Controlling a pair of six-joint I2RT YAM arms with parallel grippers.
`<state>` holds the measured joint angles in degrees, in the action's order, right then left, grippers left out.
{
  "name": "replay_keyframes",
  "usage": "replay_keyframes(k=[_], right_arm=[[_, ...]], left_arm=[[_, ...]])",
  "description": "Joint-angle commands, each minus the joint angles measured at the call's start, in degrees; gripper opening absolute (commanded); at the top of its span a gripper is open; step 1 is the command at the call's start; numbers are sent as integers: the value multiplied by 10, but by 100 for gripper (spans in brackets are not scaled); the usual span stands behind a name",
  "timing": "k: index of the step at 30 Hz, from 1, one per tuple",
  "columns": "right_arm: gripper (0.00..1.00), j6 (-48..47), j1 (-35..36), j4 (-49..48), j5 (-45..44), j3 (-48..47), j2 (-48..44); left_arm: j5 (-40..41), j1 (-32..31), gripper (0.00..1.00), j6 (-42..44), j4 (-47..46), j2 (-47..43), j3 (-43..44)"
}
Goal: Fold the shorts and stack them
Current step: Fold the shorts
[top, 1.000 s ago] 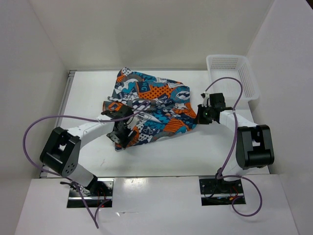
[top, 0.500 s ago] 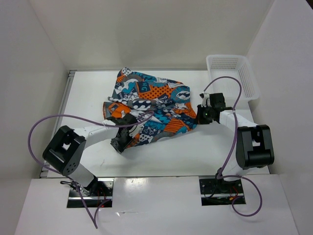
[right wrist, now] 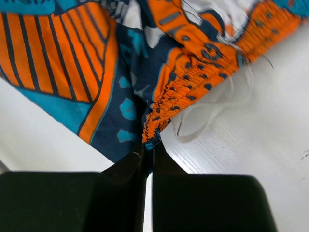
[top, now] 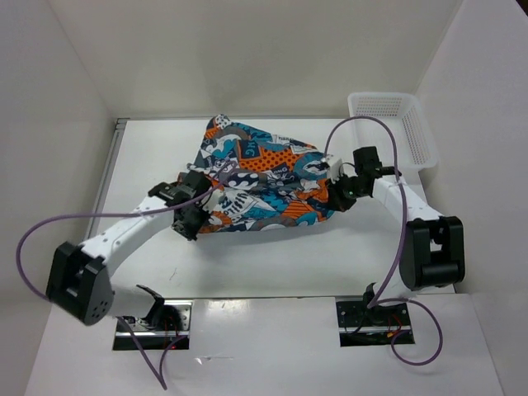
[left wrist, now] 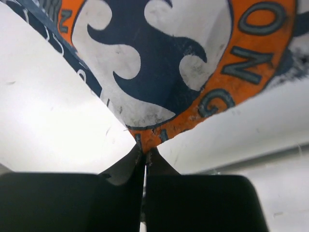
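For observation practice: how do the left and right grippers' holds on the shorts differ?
The left gripper pinches a flat printed corner of the shorts; the right gripper pinches their gathered elastic edge. Left holds the left side, right the right side. Both are shut.

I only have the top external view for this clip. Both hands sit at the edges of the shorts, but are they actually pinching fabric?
Observer: The left hand is. Its wrist view shows the fingers shut on an orange-edged corner of the shorts.
Operator: And the right one?
Observer: The right hand is shut on the end of the gathered orange waistband.
Operator: Anything loose near it?
Observer: A thin white thread trails from the waistband over the table.
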<state>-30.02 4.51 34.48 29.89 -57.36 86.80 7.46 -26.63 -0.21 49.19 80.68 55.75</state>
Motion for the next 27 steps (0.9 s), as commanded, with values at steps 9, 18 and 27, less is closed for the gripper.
replay_keyframes(k=[9, 18, 27], right_arm=[[0, -212, 117, 220, 12, -10, -68], [84, -271, 162, 299, -81, -1, -102], [96, -48, 162, 12, -18, -52, -161]], left_arm=[[-82, -25, 0, 2, 250, -156, 45], [-82, -50, 24, 2, 250, -138, 45], [-93, -8, 45, 2, 136, -95, 165]])
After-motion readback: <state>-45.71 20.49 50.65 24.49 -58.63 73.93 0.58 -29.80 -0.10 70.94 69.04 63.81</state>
